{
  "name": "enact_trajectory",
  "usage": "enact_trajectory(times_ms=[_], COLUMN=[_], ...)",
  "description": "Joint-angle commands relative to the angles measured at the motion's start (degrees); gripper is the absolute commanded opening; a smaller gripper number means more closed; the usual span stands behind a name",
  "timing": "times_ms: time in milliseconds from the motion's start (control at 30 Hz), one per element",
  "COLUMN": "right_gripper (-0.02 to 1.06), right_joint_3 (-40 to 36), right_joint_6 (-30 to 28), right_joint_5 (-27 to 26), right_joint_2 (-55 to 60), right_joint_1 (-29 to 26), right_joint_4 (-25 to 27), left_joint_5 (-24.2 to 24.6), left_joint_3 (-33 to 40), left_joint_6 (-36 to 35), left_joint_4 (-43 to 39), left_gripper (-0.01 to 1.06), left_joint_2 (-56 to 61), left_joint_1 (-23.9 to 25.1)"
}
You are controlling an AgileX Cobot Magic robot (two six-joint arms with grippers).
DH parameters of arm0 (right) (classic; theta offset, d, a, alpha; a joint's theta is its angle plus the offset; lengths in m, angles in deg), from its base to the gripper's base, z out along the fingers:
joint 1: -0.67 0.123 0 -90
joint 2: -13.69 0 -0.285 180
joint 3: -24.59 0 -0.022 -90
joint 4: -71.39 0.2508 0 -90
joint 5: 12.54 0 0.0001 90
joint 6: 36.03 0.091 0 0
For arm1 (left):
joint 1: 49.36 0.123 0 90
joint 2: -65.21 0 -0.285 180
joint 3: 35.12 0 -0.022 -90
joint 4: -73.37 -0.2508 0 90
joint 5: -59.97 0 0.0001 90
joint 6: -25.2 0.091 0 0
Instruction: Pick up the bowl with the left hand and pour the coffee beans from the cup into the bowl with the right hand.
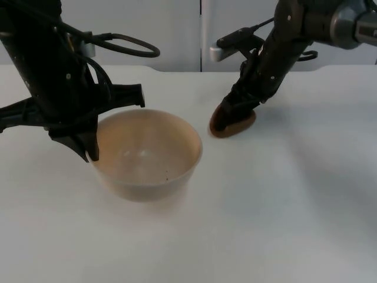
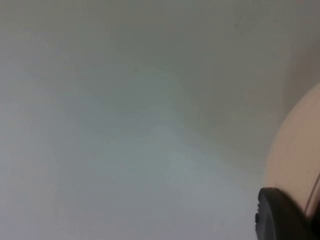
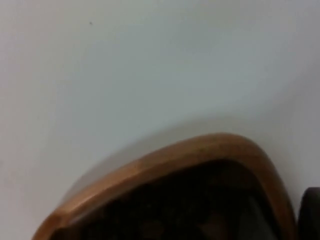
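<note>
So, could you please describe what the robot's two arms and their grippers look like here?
Both arms are black, built of chunky jointed segments. The right arm's upper segment has a grey metallic section. The left gripper ends in dark, tapering fingers, and a rounded black fingertip shows in the left wrist view. The right gripper is black as well, with a similar black fingertip.

White table top (image 1: 283, 212), smooth and bare, grey partition wall (image 1: 177, 32) along its far edge

Fixed top camera down-forward over table (image 1: 283, 224); both wrist cameras close above that tabletop.
</note>
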Motion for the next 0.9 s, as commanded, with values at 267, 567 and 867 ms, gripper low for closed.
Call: enact_trajectory(times_ms=[267,567,867], right_gripper=[0.00,0.00,0.00], right_joint_3=[0.51,0.74,0.74], right_joint_6=[-0.62,-0.62,-0.62], right_joint_5=[-0.36,0.79,2.09], right_joint_2=[-0.36,-1.93,-3.04], right_joint_1=[0.17,0.17,0.07], right_joint_4=[0.93,1.07,3.33], left_joint_5=[0.05,0.05,0.05], left_joint_3=[-0.15,-0.15,-0.15], left_joint_6=[-0.44,-0.44,-0.44], left_joint_4=[-0.08,0.14,0.14], left_gripper=[0.00,0.00,0.00], left_joint_2=[0.80,0.80,0.80], left_joint_1=[-0.31,-0.31,-0.31])
